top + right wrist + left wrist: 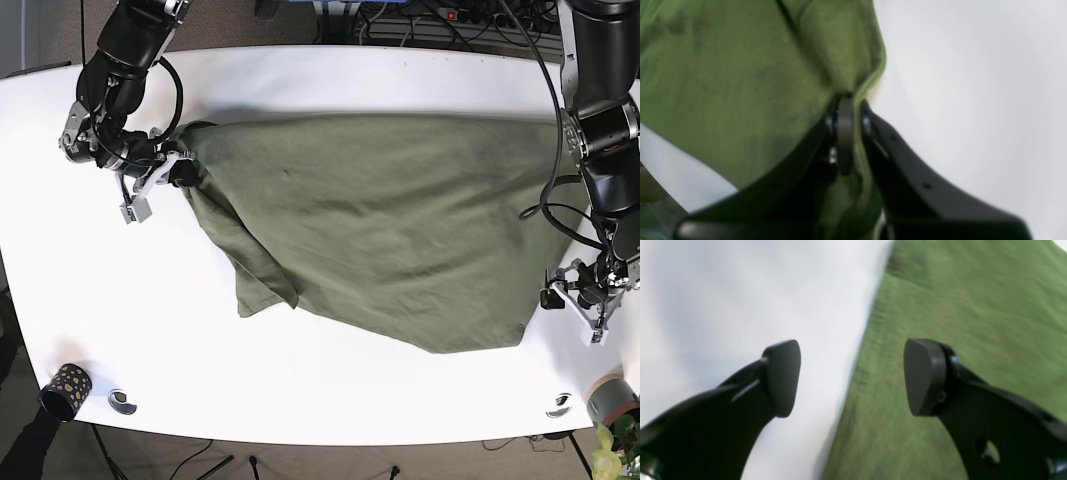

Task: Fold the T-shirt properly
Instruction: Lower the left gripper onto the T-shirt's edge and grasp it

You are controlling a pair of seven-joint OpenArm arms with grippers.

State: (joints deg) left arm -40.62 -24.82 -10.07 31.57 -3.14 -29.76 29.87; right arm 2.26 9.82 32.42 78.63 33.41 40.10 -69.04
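Far left of the base view: right end effector (180, 172) clamped on a bunched edge of the shirt (380, 225), cloth pinched between closed pads (844, 133) in the wrist view, probably to anchor or lift that side for a fold. Just right of it, a flap doubled under and trailing toward the near edge of the worktop (300, 380). Centre: green shirt spread wide and fairly flat, wrinkled, far edge running straight, near edge slanting to a point at lower right. Right: left end effector (575, 290) poised just off the shirt's right edge, pads (925, 376) spread wide and holding nothing, hem line passing between them in the wrist view, likely lined up for a pinch. Bare white surface open on every side, widest along the near edge and left. Cup (65, 388) at the near left corner, another (612, 398) near right, both well apart from the cloth.
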